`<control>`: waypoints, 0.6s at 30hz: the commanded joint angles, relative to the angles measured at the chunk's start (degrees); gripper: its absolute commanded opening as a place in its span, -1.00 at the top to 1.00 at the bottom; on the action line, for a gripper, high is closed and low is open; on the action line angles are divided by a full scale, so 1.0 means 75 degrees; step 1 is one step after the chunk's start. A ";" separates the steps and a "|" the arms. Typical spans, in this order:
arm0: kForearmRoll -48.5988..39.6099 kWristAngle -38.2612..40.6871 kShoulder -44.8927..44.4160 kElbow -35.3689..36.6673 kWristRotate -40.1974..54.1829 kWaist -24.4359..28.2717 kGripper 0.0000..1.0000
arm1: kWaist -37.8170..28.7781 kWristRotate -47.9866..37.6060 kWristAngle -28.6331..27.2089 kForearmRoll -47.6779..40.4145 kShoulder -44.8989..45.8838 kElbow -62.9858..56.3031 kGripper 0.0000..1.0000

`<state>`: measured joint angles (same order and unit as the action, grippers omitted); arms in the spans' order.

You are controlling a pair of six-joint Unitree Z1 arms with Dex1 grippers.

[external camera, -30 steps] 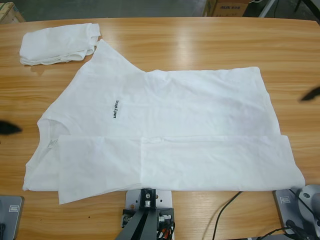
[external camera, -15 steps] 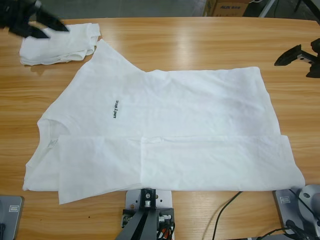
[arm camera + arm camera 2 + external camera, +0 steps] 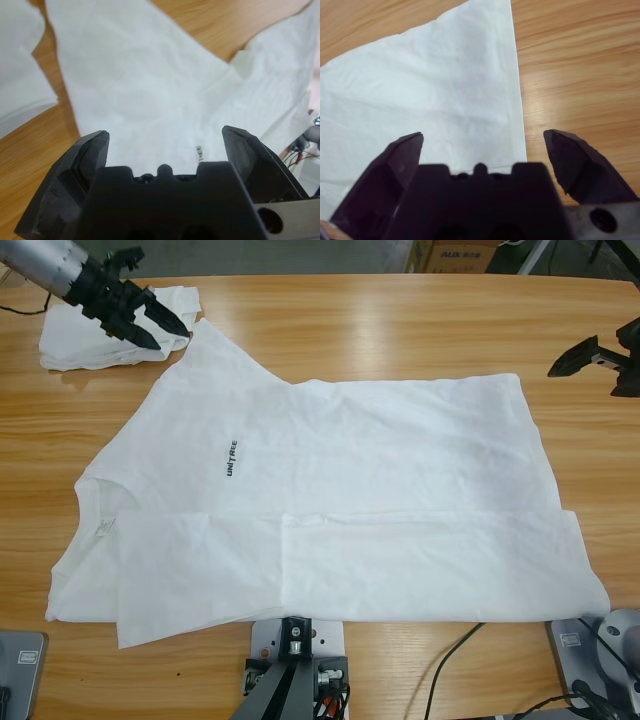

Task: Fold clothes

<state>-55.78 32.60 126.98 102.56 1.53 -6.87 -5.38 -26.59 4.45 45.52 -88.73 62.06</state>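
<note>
The T-shirt (image 3: pixel 340 500) with black lettering (image 3: pixel 231 457) lies spread across the middle of the table (image 3: pixel 400 320), its near edge already folded over in a long band. A folded white bundle (image 3: pixel 90 335) sits at the far left corner, just beside the shirt's far sleeve (image 3: pixel 215 355).

The left gripper (image 3: pixel 165 325) hangs over that sleeve tip, jaws wide and empty. The right gripper (image 3: pixel 570 360) hangs off the far right of the shirt, jaws also wide and empty, above the hem corner (image 3: pixel 512 30).

Judged step: approach for the second lengthwise fold. Next move calls for both grippers to descend onto the far edge, pinch one layer only, and avoid snagging the bundle.
</note>
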 commanded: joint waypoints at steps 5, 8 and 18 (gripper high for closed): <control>-0.0006 -0.0658 0.1142 -0.0008 -0.0944 0.0119 -0.75 | 0.0143 0.0089 -0.0195 -0.0081 -0.0416 0.0004 -0.96; 0.0006 -0.0894 0.1163 0.0064 -0.1181 0.0073 -0.78 | 0.0154 0.0089 -0.0237 -0.0081 -0.0416 -0.0022 -0.96; -0.0053 -0.0993 0.1318 0.0402 -0.1535 -0.0248 -0.77 | 0.0201 0.0089 -0.0345 -0.0102 -0.0451 -0.0024 -0.96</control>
<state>-55.78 24.59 131.78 102.75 -8.30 -7.08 -4.66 -26.59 2.82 45.51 -89.95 62.06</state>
